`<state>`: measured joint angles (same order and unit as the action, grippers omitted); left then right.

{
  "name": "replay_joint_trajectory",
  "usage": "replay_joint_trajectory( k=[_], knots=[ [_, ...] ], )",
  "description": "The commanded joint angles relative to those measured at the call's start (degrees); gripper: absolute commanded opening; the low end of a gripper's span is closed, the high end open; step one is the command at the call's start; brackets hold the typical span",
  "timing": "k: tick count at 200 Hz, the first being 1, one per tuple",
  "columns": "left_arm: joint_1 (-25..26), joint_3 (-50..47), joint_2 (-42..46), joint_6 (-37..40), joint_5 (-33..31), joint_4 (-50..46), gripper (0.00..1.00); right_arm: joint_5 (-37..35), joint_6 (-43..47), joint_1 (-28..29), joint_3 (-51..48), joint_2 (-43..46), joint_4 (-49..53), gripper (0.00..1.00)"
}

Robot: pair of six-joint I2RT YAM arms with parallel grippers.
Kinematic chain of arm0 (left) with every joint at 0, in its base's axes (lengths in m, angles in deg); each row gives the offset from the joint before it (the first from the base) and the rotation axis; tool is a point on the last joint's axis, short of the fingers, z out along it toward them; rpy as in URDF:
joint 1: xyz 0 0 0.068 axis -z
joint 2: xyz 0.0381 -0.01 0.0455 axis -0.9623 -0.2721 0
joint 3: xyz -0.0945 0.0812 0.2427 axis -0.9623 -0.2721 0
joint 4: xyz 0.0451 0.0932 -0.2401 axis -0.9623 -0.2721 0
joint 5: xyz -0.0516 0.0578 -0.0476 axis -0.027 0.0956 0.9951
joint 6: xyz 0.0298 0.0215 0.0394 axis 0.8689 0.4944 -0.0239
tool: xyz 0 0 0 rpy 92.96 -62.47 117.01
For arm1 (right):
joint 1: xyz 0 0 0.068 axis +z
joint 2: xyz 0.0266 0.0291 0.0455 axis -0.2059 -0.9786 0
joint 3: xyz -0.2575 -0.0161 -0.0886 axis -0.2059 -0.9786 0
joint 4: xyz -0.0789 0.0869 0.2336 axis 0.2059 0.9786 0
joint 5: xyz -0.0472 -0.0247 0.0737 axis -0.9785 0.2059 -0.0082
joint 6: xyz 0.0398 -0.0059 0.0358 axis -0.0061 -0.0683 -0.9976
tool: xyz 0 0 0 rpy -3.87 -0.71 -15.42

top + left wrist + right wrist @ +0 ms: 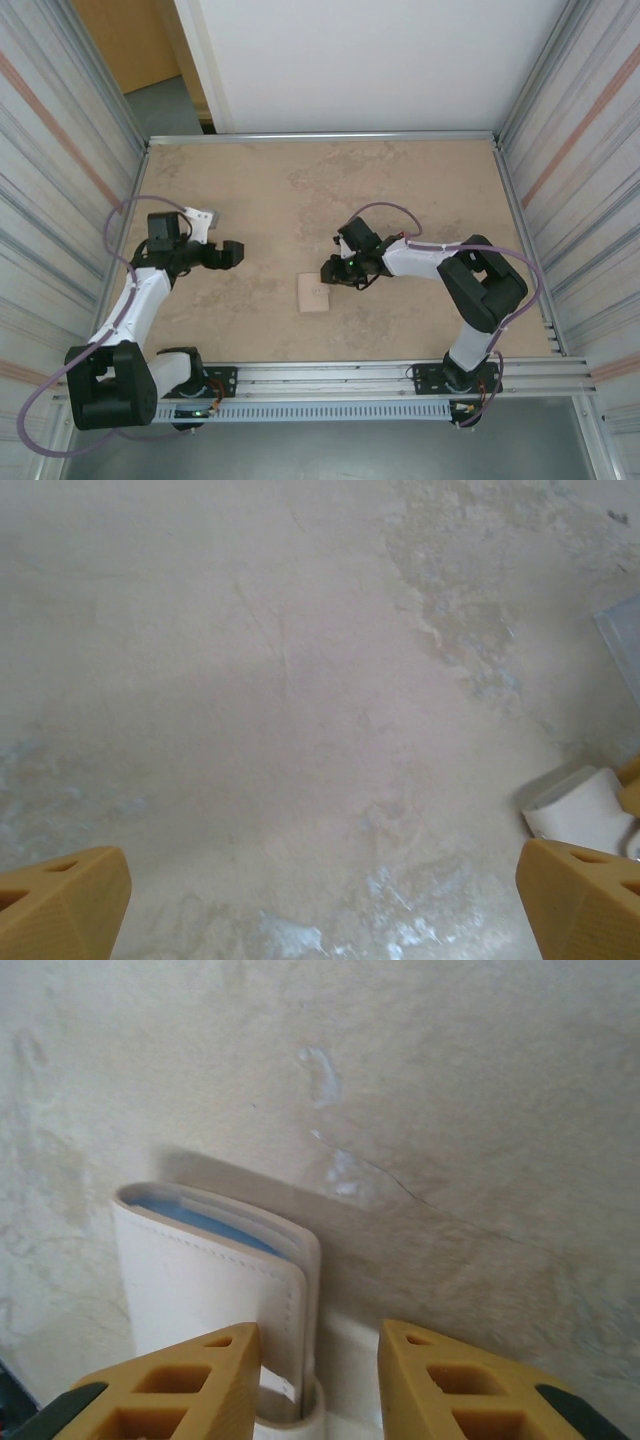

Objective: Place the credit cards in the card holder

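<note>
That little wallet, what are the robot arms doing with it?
The card holder lies folded shut on the table, blue pockets peeking out at its edge. The right gripper sits right at it with its jaws apart. The left gripper hangs wide open over bare table off to the side.

One card holder (313,294); two hands: left hand (233,255), right hand (329,270); one table (400,190).

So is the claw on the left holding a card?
No, the left gripper has its fingers wide apart, with just the tabletop between them.
</note>
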<state>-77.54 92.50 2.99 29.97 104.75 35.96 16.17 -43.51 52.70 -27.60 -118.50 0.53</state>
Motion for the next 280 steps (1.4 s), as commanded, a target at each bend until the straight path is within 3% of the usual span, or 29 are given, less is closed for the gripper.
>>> replay_joint_trajectory(
  k=[1, 69, 125, 170, 190, 229, 280],
  knots=[
    [-0.2, -2.0, -0.7, 0.0, -3.6, 8.2, 0.99, -4.5, 1.9, 0.4, 1.4, 4.7, 5.4, 0.38],
    [0.3, -8.2, -2.5, 0.4, -5.6, 25.1, 0.99, -19.2, 5.2, -0.4, -0.2, 20.5, 12.9, 0.59],
    [0.6, -13.1, -4.8, 1.5, -6.1, 37.6, 0.99, -30.0, 12.6, -5.2, -4.3, 33.2, 13.2, 0.69],
    [2.5, -15.7, -7.9, 2.4, -7.8, 46.9, 0.99, -32.5, 15.8, -12.2, -6.3, 39.1, 10.9, 0.86],
    [3.4, -15.5, -9.1, 2.6, -8.5, 48.5, 0.99, -33.3, 16.2, -15.4, -8.1, 41.2, 9.4, 1.00],
    [3.7, -14.7, -12.5, 0.2, -11.6, 53.2, 0.99, -34.8, 22.6, -20.6, -14.3, 46.5, 0.7, 0.99],
    [3.8, -16.2, -20.3, 0.0, -15.4, 63.7, 0.98, -31.3, 30.1, -28.9, -21.7, 48.7, -10.0, 0.99]
  ],
)
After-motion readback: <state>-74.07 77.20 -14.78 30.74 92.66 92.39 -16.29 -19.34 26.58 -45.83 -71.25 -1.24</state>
